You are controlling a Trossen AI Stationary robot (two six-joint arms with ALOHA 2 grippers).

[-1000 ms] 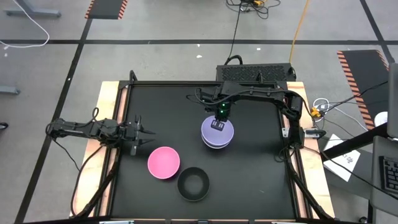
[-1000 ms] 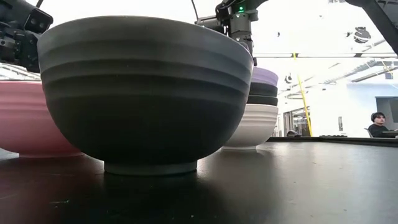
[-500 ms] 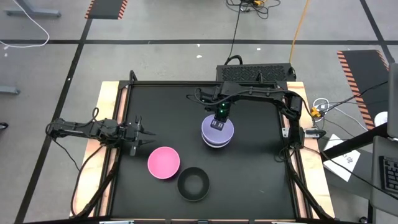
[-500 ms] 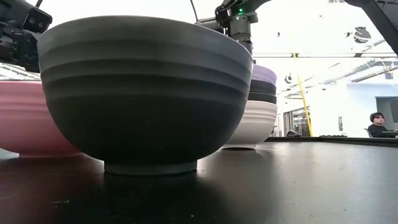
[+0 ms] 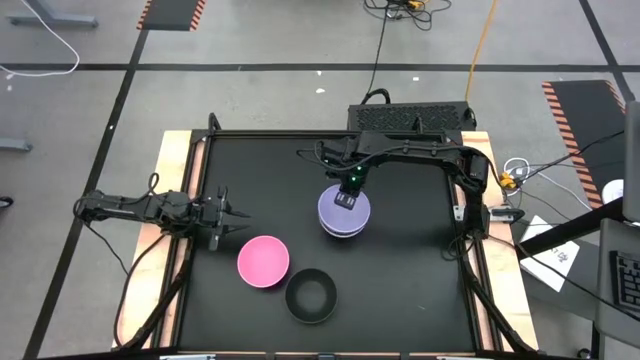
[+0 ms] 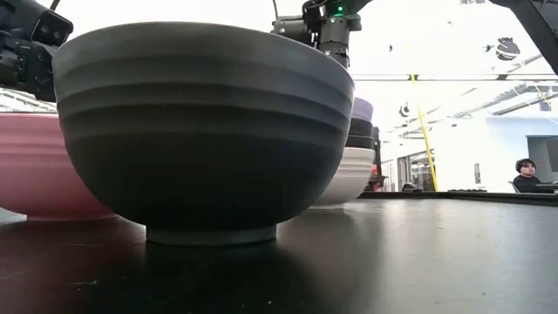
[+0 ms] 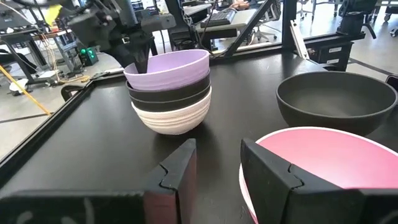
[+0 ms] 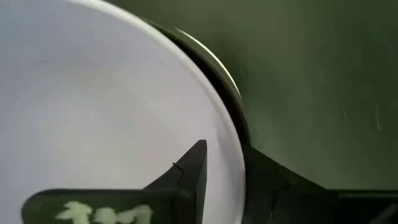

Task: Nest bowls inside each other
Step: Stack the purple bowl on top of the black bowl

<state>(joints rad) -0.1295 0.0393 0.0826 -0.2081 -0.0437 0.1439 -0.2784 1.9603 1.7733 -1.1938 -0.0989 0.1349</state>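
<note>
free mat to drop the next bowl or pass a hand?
Bare mat: the far-left stretch beyond the left gripper, and the right strip between the bowl stack and the table's right edge. Crowded: near-centre, where the pink bowl and lone black bowl sit close together, and at the stack, where the right gripper straddles its rim.

Black-topped table (image 5: pixel 420 250), edged in pale wood. Just behind its far edge, a black box (image 5: pixel 410 115). Beyond that, an orange cable (image 5: pixel 483 45) across grey floor. Right of the table, white papers (image 5: pixel 550 250). Far past the table, a seated person (image 6: pixel 526 174).
</note>
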